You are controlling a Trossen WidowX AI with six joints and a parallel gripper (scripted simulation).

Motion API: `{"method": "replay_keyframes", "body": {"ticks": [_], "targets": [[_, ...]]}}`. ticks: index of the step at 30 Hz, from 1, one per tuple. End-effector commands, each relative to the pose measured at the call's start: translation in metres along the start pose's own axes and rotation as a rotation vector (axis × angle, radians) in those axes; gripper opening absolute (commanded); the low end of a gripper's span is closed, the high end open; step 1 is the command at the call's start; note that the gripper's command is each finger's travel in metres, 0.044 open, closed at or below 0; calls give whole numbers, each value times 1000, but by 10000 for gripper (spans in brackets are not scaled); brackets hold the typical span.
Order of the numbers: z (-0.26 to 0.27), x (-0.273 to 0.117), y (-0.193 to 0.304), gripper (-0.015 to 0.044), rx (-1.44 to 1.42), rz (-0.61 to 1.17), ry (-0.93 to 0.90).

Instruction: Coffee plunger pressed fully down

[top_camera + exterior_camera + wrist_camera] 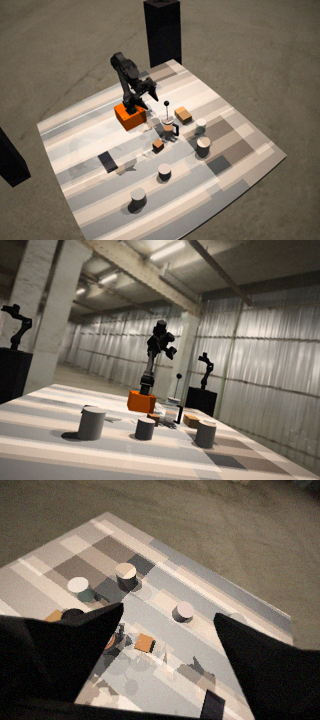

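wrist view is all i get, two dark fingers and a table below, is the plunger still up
Observer: Yes. In the top view the knob sits high on its rod above the press.
Operator: am i touching it
Observer: No. The end effector is open, holds nothing, and sits apart from the knob, on the orange base's side of it.
Operator: am i above or below the knob
Observer: Above. The exterior view shows the end effector higher than the knob.
Operator: anything crowding the press
Observer: A small brown cube sits near its foot and a tan box lies behind it; neither touches it.
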State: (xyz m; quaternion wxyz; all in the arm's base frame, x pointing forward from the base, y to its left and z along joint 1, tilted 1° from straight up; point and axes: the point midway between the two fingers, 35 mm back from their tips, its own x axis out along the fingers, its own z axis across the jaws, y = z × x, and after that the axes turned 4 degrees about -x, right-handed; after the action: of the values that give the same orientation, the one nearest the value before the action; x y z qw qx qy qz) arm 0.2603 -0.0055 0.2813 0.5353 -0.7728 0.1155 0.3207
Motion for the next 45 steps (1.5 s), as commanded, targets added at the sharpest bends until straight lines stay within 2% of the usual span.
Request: {"method": "replay_keyframes", "body": {"ticks": [1, 9, 13, 20, 45], "targets": [[48, -7, -3, 440, 27, -60, -52], [111, -29, 5, 440, 93, -171, -175], [114, -24, 12, 440, 94, -173, -179], [126, 7, 50, 440, 95, -173, -178], [131, 36, 43, 440, 93, -177, -182]]}}
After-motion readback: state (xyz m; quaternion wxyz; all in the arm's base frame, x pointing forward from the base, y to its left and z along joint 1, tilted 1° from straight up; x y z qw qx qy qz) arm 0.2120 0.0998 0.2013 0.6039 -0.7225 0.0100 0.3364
